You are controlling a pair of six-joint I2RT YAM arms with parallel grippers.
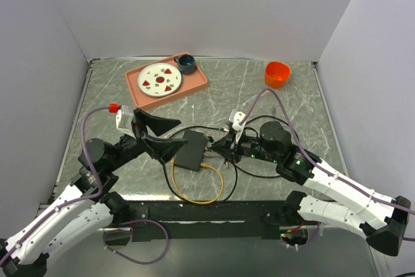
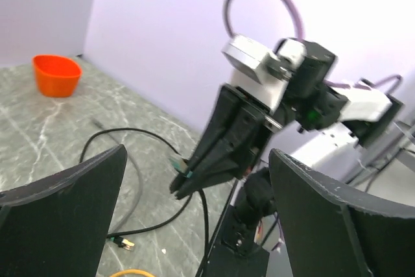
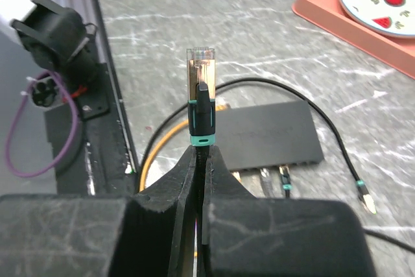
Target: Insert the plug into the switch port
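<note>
The switch (image 1: 191, 150) is a flat black box lying mid-table, with cables in its right-hand sockets. It also shows in the right wrist view (image 3: 272, 137), sockets along its near edge. My right gripper (image 1: 219, 148) is shut on the plug (image 3: 201, 105), a black and teal connector with a clear tip that sticks out past the fingertips (image 3: 185, 180). It hangs just right of the switch, apart from it. My left gripper (image 1: 159, 135) is open and empty, its fingers (image 2: 65, 205) spread at the switch's left side. The left wrist view shows the right gripper (image 2: 185, 183) holding the plug (image 2: 178, 163).
A yellow cable (image 1: 194, 189) loops in front of the switch, and black cable (image 1: 259, 167) curls around the right gripper. A loose plug (image 3: 366, 200) lies on the table. A pink tray (image 1: 198, 85) with a plate and cup stands at the back, and an orange bowl (image 1: 277, 74) at the back right.
</note>
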